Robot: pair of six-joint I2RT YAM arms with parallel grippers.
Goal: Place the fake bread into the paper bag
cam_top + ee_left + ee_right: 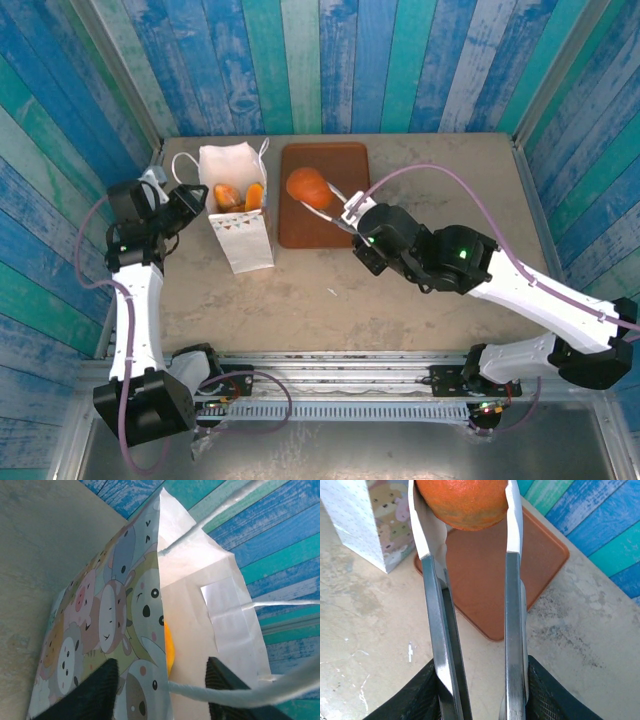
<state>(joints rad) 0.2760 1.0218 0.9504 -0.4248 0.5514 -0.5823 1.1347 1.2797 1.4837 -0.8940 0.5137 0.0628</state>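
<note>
Gripping a bread roll (462, 497) from both sides, had the right fingers (432, 580) closed on it, with the hold far forward near the tips. Held it in the air over the far left part of the brown board (325, 232), not resting there, just to the right of the paper bag (243, 250). Saw the bag upright on the counter (450, 170), mouth open upward, with other bread pieces (240, 196) already inside. Found the left fingers (102, 690) spread apart, one on each side of the bag's left wall near the rim, with a cord handle (190, 690) lying across between them. Could not tell about real touch with the paper.

Judged the step in hand as the carry from board to bag. Needed first enough height to pass over the rim, then a short move to the left until directly above the mouth. Preferred an approach from above, not from the side, to avoid a push against the thin paper wall. Wanted a low release, close over the pieces inside, against a bounce out of the bag. Counted on the left fingers for steadying the wall, against tipping or sliding of a probably light bag at a small knock. Advised a steady, slow carry: glossy round surface, hold only near the tips, so some risk of slipping out.
</note>
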